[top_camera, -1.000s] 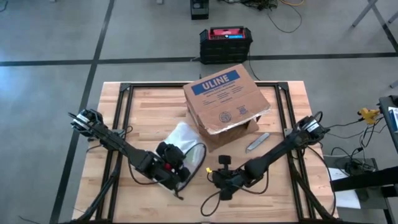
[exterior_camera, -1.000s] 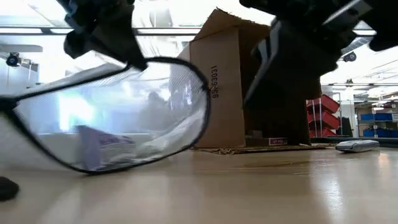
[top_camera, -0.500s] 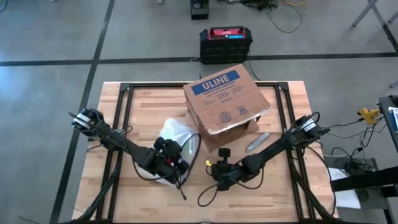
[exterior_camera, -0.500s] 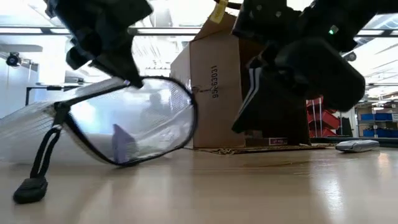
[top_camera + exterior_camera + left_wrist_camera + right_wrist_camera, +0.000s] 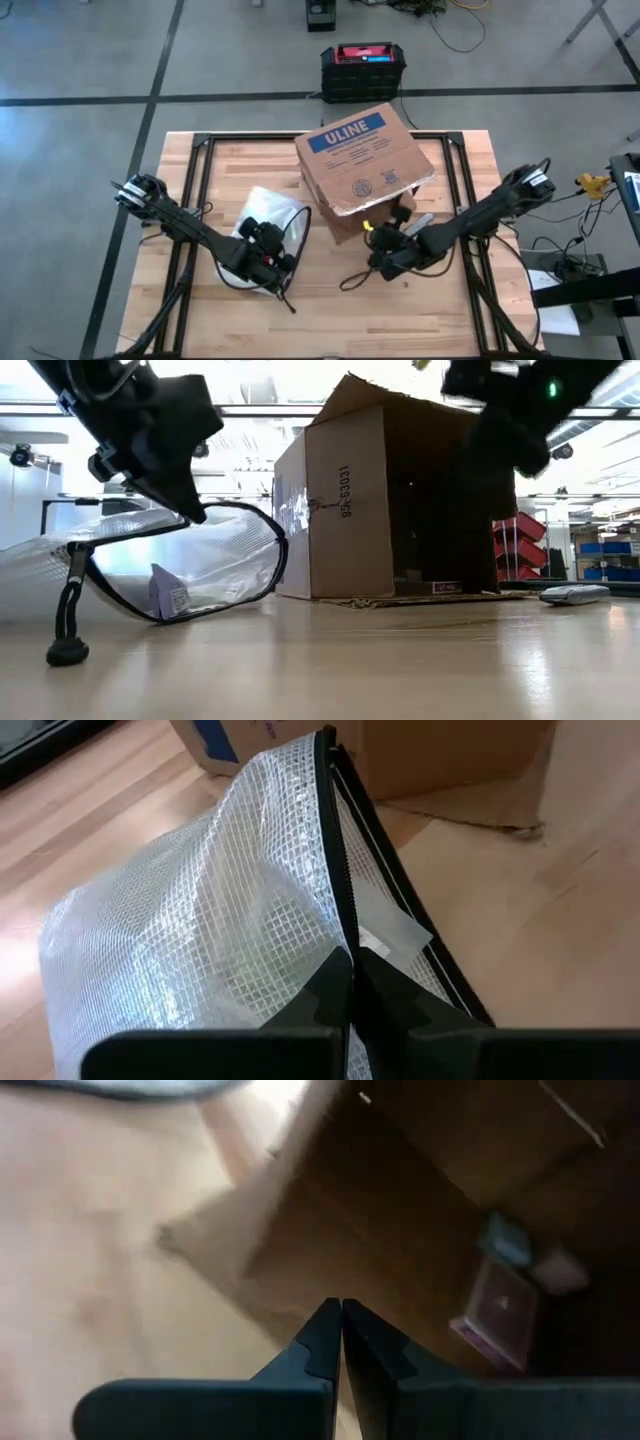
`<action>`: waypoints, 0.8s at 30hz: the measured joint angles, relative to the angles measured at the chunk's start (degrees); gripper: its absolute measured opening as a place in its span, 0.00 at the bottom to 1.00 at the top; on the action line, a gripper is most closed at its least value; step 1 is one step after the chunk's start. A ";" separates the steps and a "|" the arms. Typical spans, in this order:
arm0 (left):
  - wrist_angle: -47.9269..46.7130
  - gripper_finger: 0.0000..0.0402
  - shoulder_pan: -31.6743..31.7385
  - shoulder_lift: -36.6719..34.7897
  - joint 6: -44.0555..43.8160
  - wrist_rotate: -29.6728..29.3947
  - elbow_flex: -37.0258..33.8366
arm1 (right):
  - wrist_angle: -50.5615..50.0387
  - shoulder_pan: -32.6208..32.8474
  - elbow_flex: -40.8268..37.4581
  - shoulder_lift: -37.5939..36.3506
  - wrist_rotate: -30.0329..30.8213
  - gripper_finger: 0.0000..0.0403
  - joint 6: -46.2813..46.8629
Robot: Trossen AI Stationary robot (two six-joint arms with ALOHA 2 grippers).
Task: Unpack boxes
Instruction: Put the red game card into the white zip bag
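The brown cardboard box (image 5: 365, 160) with the blue ULINE label lies on its side mid-table, its open side toward the near right; small items (image 5: 500, 1308) show inside it. Left of it a clear mesh bag (image 5: 268, 212) with a black zipper rim rests by its underside on the table. My left gripper (image 5: 350, 982) is shut on that rim, near the bag's near end (image 5: 278, 250). My right gripper (image 5: 340, 1328) is shut on nothing and hovers just before the box's open side (image 5: 382, 246), pointing into it. My left gripper pinches the bag's black zipper rim (image 5: 336, 935) between its two fingers. The fingers slant down from the near left and lie along the rim. The rim is held up off the table (image 5: 200, 510) while the bag's underside (image 5: 170, 610) lies on the wood.
A grey hand tool (image 5: 413, 228) lies on the table right of the box. The bag's black cord hangs down with its end (image 5: 66, 652) on the table. A black-and-red case (image 5: 362, 68) stands on the floor beyond the far edge. Bare wood lies along the near edge.
My right gripper has swung from the near middle toward the far right, up to the box's open side, turning as it went. My left gripper has sunk and gone a little toward the left edge, taking the bag's rim lower; the cord's end has come down onto the table.
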 joint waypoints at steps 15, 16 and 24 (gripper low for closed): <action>-0.06 0.00 0.20 0.00 1.72 -1.25 -1.62 | 54.03 -7.39 -3.22 12.36 -7.09 0.00 -19.18; -0.08 0.00 0.20 0.00 1.70 -1.25 -1.68 | 56.15 -7.29 -2.38 13.25 -10.39 0.00 -21.44; -0.34 0.00 0.35 -0.02 1.96 -1.05 -1.70 | 40.06 -4.99 1.73 13.82 -5.73 0.00 -20.03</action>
